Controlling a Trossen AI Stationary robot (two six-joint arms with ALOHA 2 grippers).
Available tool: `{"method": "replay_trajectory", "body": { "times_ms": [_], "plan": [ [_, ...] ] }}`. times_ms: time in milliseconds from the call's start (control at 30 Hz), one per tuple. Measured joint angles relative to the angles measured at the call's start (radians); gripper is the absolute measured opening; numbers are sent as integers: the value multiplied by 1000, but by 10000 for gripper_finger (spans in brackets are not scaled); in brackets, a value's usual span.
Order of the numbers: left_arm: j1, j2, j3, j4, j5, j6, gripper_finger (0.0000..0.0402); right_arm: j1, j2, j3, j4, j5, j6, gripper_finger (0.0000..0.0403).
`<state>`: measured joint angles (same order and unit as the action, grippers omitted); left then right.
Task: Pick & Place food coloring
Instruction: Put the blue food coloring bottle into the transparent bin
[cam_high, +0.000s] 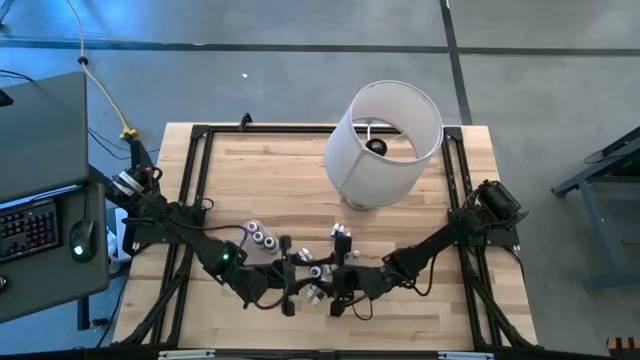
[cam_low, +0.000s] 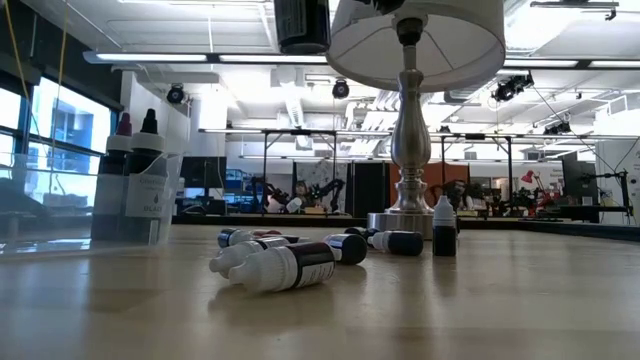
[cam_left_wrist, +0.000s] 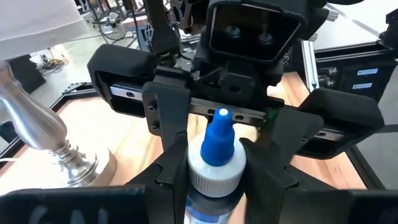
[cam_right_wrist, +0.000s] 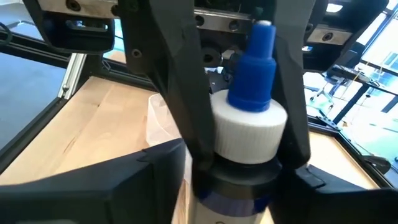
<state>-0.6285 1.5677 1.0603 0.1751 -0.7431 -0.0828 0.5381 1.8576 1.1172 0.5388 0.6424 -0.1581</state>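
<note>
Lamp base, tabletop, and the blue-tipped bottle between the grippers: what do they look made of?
Lamp base: polished metal, judging by its mirror-like silver sheen. Tabletop: pale wood, with visible plank grain. Bottle: likely plastic, with a glossy blue tip and a ribbed matte white collar.

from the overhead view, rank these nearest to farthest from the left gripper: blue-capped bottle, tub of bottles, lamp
1. Blue-capped bottle: between the left gripper's fingers, at the handover with the right gripper.
2. Tub of bottles: just beyond, toward the left arm's side.
3. Lamp: far end of the table.
</note>
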Motion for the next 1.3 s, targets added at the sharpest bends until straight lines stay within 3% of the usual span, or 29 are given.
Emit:
{"method": "replay_trajectory", "body": {
  "times_ms": [233,367,467,600,867,1167,1300],
  "plan": [
    [-10,-17,0,-72,-88,-36,109,0,-5,0,-6,59,43,227],
    [-60,-107,0,-240,-243,-109,109,23,-62,3,-90,130,37,227],
    [-121,-182,0,-421,-325,-264,109,51,-116,3,-159,215,0,228],
    [-216,-260,0,-674,-331,-571,109,90,-192,3,-221,317,-6,228],
    [-376,-275,0,-1114,-274,-1097,109,142,-253,1,-265,339,-4,225],
    [-432,-260,-149,-1247,-364,-1412,109,121,-256,0,-266,316,-85,224],
    [-432,-260,-264,-1257,-332,-1588,109,108,-256,0,-268,316,-86,224]
  ]
}}
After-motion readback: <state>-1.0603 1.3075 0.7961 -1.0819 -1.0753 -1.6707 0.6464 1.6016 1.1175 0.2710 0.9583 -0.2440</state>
